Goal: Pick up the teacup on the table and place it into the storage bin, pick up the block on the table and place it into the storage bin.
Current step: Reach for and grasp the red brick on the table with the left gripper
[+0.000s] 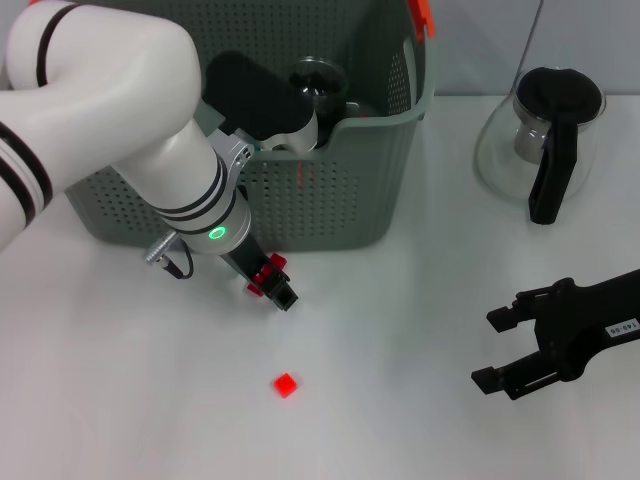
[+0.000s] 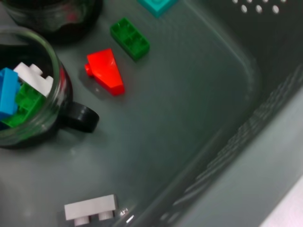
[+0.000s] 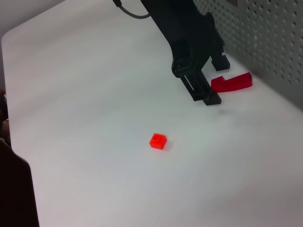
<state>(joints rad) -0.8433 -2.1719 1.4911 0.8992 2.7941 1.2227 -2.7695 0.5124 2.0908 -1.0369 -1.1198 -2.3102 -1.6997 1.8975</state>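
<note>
The small red block [image 1: 286, 385] lay on the desk [image 1: 400, 330] at lower centre; it looked light, rigid and slippery, best pinched across flat sides. The left gripper [image 1: 278, 287] hovered above-left, fingers apart, empty; the right gripper [image 1: 500, 350] waited open at lower right.

Your head camera looks forward and down from above the desk [image 1: 400, 330], taking in the storage bin [image 1: 330, 200] at the far side. Your left wrist camera sits close inside that bin, facing its floor [image 2: 180, 123]. Your right wrist camera looks low across the desk toward the left, sharing the red block [image 3: 158, 141] with the head view [image 1: 286, 384].
</note>
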